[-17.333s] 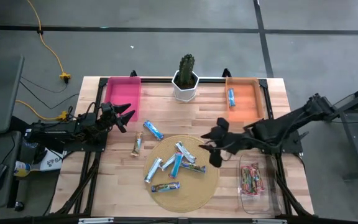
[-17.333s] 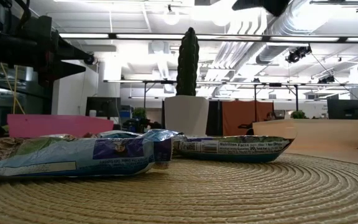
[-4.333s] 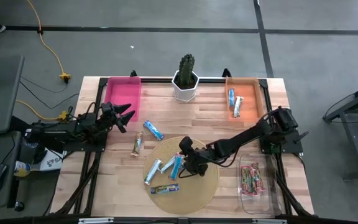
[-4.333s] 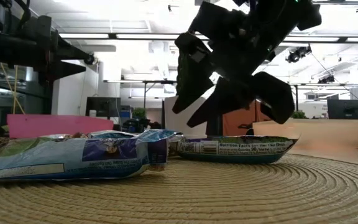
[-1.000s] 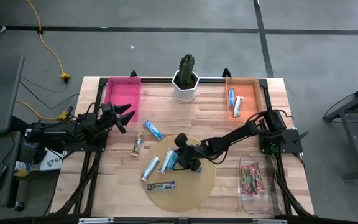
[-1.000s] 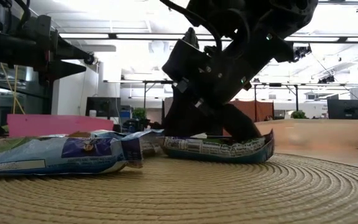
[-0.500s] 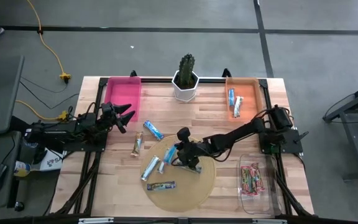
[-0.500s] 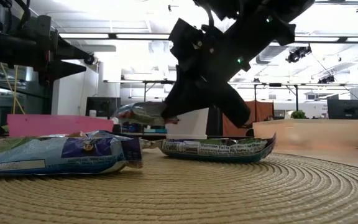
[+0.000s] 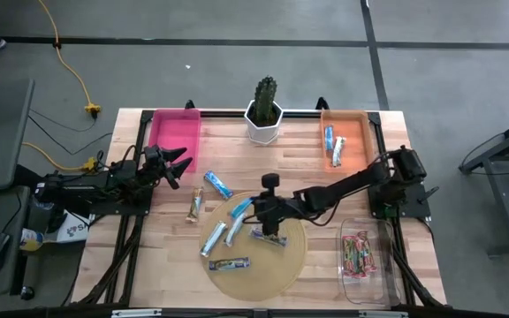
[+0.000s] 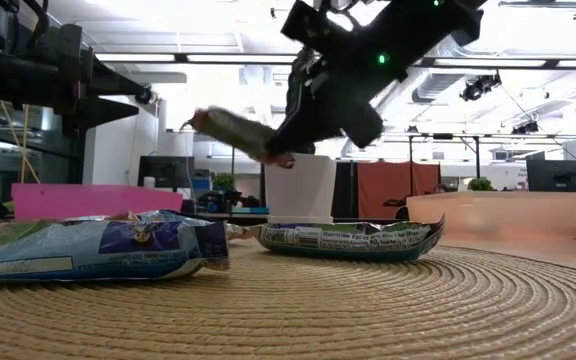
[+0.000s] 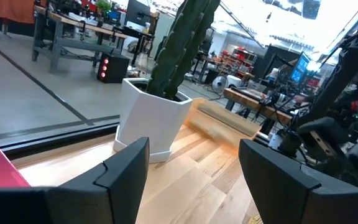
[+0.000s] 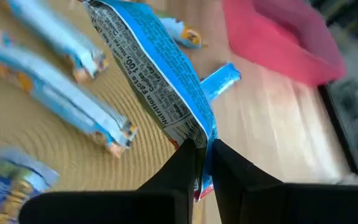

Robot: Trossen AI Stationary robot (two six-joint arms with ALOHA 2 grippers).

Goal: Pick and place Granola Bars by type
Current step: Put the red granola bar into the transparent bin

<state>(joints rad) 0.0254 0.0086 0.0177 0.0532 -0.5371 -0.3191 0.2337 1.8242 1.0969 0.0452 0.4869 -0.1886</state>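
Your right gripper sits just below the middle of the high view, over the upper edge of the round woven mat, and it is pinching one end of a blue-and-white granola bar. In the right wrist view you can see that bar clamped between the two dark fingers, hanging clear of the mat. In the low view it shows tilted in the air, upper centre of the frame.

Two more blue bars lie on the mat's left part, with a darker bar lower down. Off the mat, to its upper left, lie a blue bar and a tan-brown bar. Two bars lie in the orange bin at upper right.

Your left gripper waits spread open beside the pink bin, left of centre.
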